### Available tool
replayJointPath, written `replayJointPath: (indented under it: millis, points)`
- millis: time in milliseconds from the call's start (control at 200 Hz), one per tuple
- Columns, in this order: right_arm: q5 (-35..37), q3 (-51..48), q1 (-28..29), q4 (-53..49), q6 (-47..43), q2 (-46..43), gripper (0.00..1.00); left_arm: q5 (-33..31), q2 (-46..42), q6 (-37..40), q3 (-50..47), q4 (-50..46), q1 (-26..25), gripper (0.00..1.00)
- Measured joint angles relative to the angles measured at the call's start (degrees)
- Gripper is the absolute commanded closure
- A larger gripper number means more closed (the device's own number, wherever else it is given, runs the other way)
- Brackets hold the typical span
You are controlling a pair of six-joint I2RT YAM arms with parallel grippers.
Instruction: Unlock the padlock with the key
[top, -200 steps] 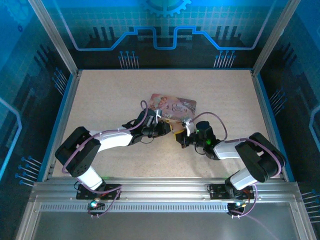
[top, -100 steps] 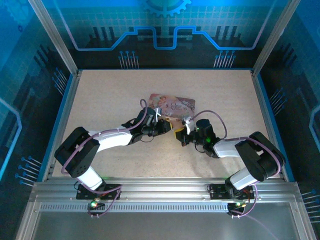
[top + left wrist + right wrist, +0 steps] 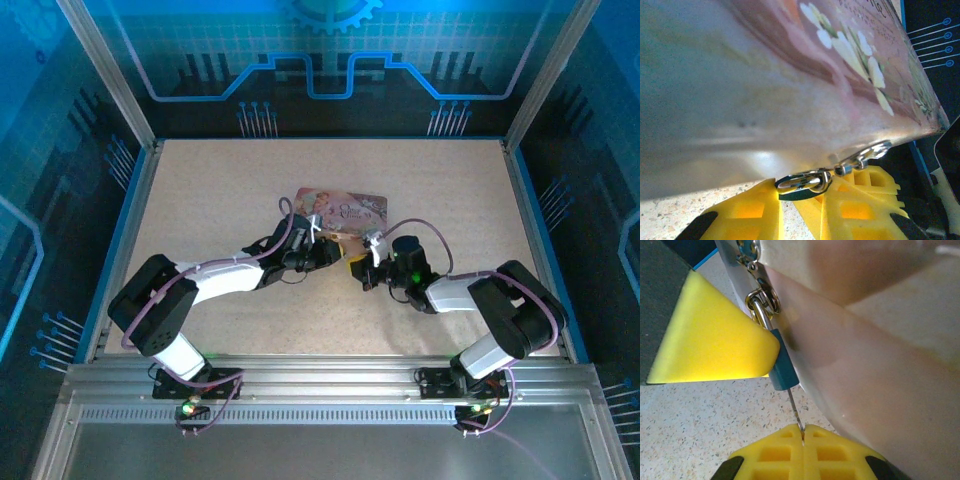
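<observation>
The padlock has a dark teal body, and its thin shackle hangs from the metal hasp of the pink tin. My left gripper is shut on the padlock, its yellow fingers pinching the padlock against the tin's side. One left finger presses the lock body. My right gripper is shut on the key, whose thin blade runs straight up into the bottom of the lock. From above, the left gripper and right gripper meet at the tin's near edge.
The tin's pale side wall stands right beside both grippers. Speckled tabletop lies open to the left and behind the tin. Blue rails and dark enclosure walls bound the table.
The right gripper has edged slightly up toward the tin's near edge, and its cable loop has shifted. The left arm holds its place.
</observation>
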Motion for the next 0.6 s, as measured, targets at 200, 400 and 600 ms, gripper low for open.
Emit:
replayJointPath:
  millis: [200, 400, 600]
  points:
    - [-0.3, 0.5, 0.0, 0.0, 0.2, 0.3, 1.00, -0.3, -0.1, 0.0, 0.0, 0.2, 0.1, 0.80]
    - [-1.0, 0.7, -0.3, -0.1, 0.4, 0.3, 1.00, -0.4, -0.2, 0.0, 0.0, 0.3, 0.1, 0.79]
    - [-2.4, 1.1, -0.8, 0.0, 1.2, 0.3, 1.00, -0.8, -0.2, 0.0, 0.0, 1.2, 0.2, 0.79]
